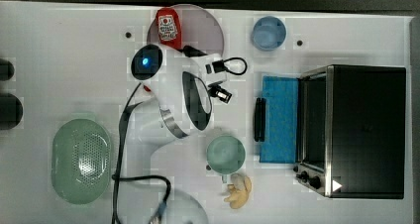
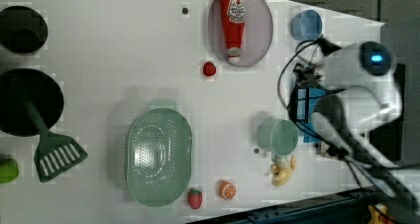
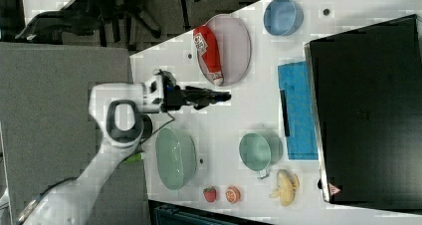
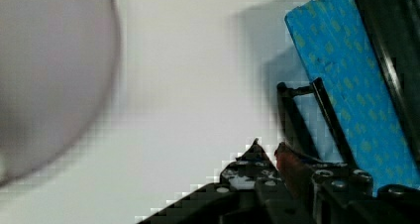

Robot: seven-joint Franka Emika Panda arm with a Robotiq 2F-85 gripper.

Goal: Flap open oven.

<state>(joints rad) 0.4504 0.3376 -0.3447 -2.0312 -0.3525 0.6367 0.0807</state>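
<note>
Top view: oven (image 1: pixel 369 130) sits at the top view's right edge of the white table (image 1: pixel 74 45). Its door (image 1: pixel 280 119) is flapped fully down, blue glass flat on the table, dark bar handle (image 1: pixel 259 119) on the side away from the oven body. Two knobs (image 1: pixel 309 178) on the front frame. Gripper (image 1: pixel 221 93) hangs near the handle, not touching it, nothing in it, jaws narrow. Green cup (image 1: pixel 226 154) just beside the handle; banana (image 1: pixel 239 190) next to the cup. Blue bowl (image 1: pixel 269 33) and ketchup bottle (image 1: pixel 167 27) on a grey plate (image 1: pixel 205 28) are well apart from the oven. Green colander (image 1: pixel 80 160) far from it.

Left view: arm (image 2: pixel 356 85) covers most of the oven; blue door partly visible under it, cup near that.

Right view: oven fills the right view's right side, door down, handle toward the cup. Gripper points toward the oven from beside the plate, apart from the handle, fingers close together, empty.

Wrist view: blue door and its handle just past the fingertips (image 4: pixel 257 149); no contact visible.
</note>
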